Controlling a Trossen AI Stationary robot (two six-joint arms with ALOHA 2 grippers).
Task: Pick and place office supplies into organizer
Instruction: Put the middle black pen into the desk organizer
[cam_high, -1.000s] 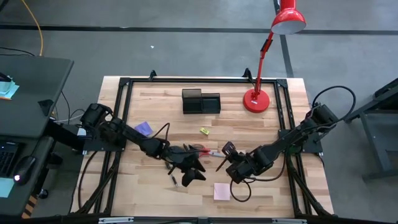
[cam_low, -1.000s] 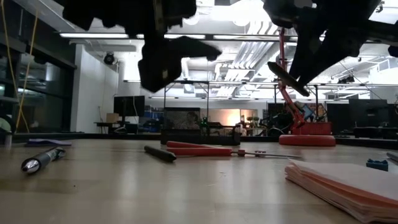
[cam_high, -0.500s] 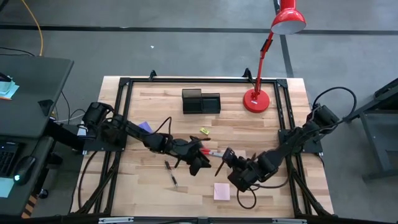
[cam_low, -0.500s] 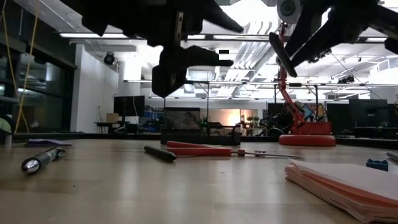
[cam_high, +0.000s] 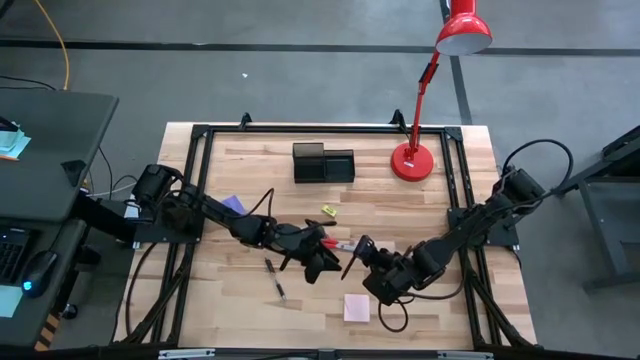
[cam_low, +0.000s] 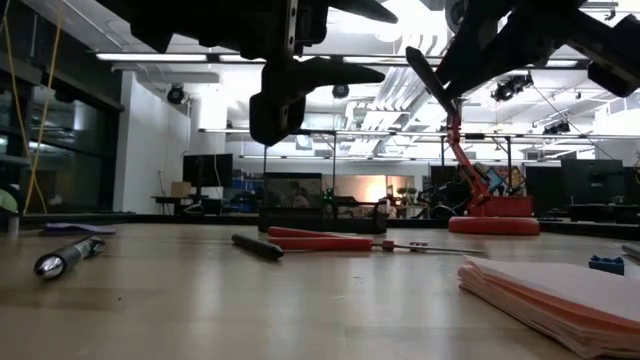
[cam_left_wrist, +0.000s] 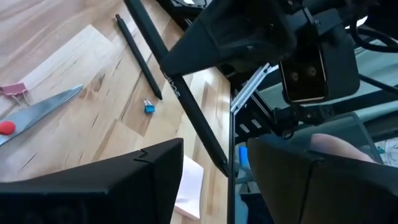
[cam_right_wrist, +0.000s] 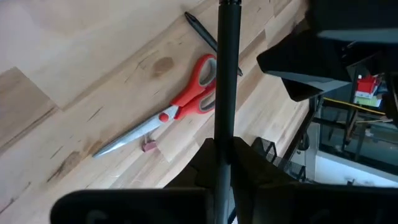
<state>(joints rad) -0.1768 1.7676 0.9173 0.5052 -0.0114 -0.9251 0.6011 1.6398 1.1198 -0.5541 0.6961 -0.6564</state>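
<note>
Dark and thin, the pen (cam_high: 352, 258) in the right gripper (cam_high: 366, 262) had swung since a second before: from above, the gripper had turned a little, and the pen now slanted from the clamp up toward the left gripper (cam_high: 318, 258). The left gripper had moved from over the loose pen (cam_high: 275, 279) to hover by the scissors (cam_high: 325, 240); its fingers stood partly apart, narrower than before, gripping nothing. The organizer (cam_high: 323, 163) sat well apart at the far edge.

In the low view the held pen (cam_low: 424, 74) tilted upward and away from the lamp, flatter earlier. The scissors (cam_low: 325, 240) lay flat, long axis across the table.

The left wrist view showed the pen (cam_left_wrist: 180, 106) crossing diagonally between its fingers (cam_left_wrist: 124, 186), untouched.

In the right wrist view the pen (cam_right_wrist: 225, 74) ran straight out from the tightly closed fingers (cam_right_wrist: 236, 163), over the scissors (cam_right_wrist: 180, 109).
</note>
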